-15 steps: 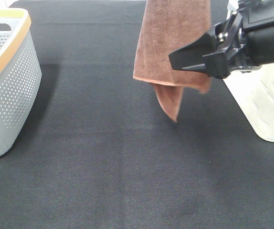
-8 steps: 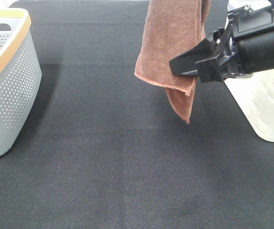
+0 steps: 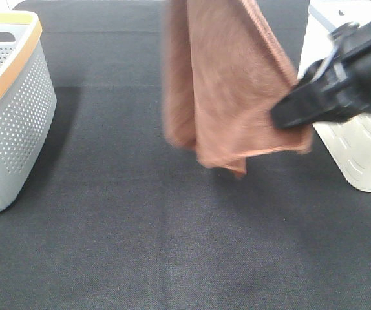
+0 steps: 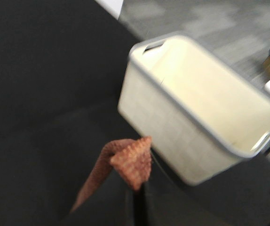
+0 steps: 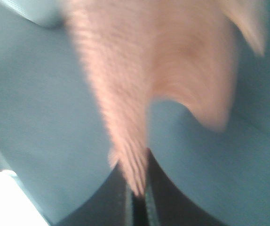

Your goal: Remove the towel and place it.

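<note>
Two grips: the towel is pinched at two places and hangs in the air over the dark surface.
Left hand: fingers narrow, closed on a towel corner that pokes out just past the tips; reaching in from the right of the high view.
Right hand: black, outside the high view, clamped on the towel; its wrist view shows the cloth tapering into the closed fingertips.
Towel shape: reddish-brown, folded and draped, with one point lowest; blurred in the high and right wrist views.
Cream basket: on the surface at the right, behind the left hand; its wall is near the pinched corner.
Grey basket: perforated with a tan rim, at the left edge, well apart from the towel.
</note>
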Motion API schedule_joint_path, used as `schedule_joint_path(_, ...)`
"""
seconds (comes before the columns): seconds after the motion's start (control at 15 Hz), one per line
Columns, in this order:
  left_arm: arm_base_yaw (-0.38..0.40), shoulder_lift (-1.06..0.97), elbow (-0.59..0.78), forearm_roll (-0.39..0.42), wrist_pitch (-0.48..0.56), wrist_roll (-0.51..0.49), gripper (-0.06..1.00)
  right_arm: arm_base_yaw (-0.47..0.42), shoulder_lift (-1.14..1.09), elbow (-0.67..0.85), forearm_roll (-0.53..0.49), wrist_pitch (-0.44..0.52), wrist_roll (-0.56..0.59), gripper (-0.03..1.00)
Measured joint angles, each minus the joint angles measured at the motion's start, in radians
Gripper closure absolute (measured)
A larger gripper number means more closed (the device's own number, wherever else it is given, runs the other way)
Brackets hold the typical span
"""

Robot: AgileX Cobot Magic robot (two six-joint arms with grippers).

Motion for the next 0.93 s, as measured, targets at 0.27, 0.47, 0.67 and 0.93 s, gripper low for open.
schedule_joint_path(0.27,0.065,0.0,0.0,0.073,0.248,-0.006,0.94,0.0,0.004,-0.167,-0.287,0.032,0.253,0.97)
schedule_joint_path(0.47,0.066,0.013,0.0,0.24,0.249,-0.024,0.94,0.008,0.084,-0.285,-0.387,-0.015,0.3,0.97)
schedule_joint_path(0.67,0.066,0.082,0.0,0.423,0.095,-0.08,0.94,0.009,0.248,-0.423,-0.481,-0.075,0.301,0.97)
schedule_joint_path(0.93,0.069,0.2,0.0,0.678,-0.144,-0.201,0.94,0.008,0.422,-0.562,-0.652,-0.235,0.302,0.97)
